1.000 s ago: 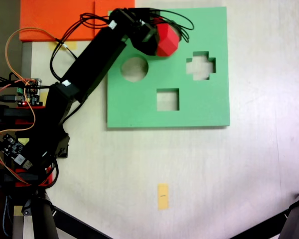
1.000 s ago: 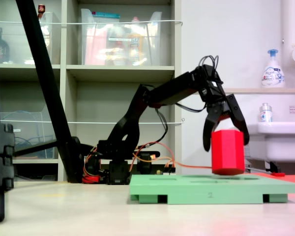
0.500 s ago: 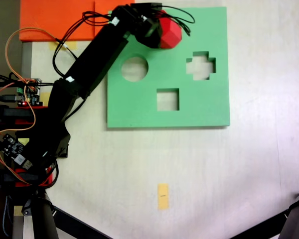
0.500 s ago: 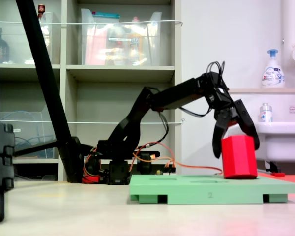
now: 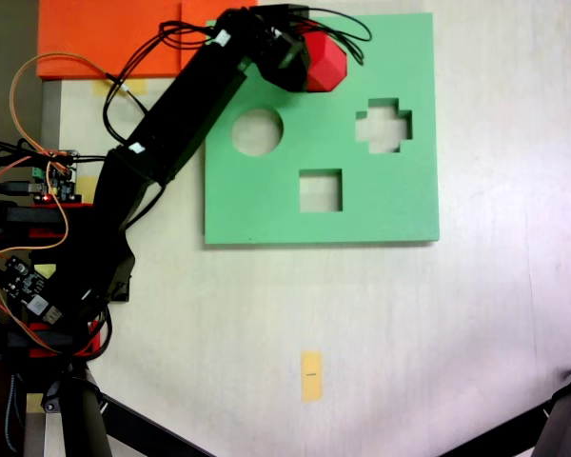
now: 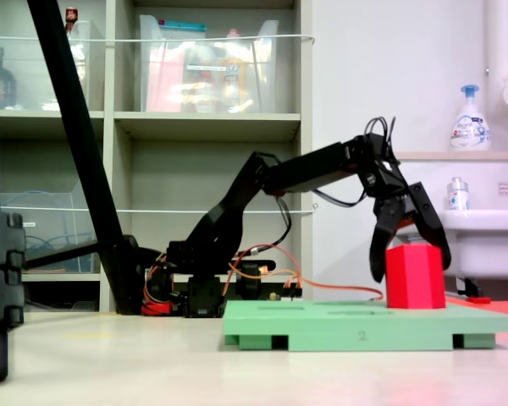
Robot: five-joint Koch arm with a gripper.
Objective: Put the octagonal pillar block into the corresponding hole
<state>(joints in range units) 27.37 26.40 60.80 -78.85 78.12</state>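
Pale laminate counter (image 5: 476, 333) carries the whole setup, with an orange mat (image 5: 114, 33) at its upper left in the top-down fixed view. Next in size, the green foam board (image 5: 381, 209) lies flat, showing a round cutout (image 5: 257, 131), a cross cutout (image 5: 383, 126) and a square cutout (image 5: 321, 190); an eight-sided hole cannot be made out, since arm and block cover that corner. The black arm (image 5: 171, 133) reaches from the counter's left edge to the board's upper left part. Its tool (image 6: 413, 254) straddles the red block (image 6: 415, 277), one jaw on each side, grasping it near the top (contact looks firm in the side fixed view). The red block stands upright with its base at board level, most of its height above the surface. Judgement: transport is done and lowering has begun, but seating is unconfirmed; pressing the block down into the hole and letting go remain.
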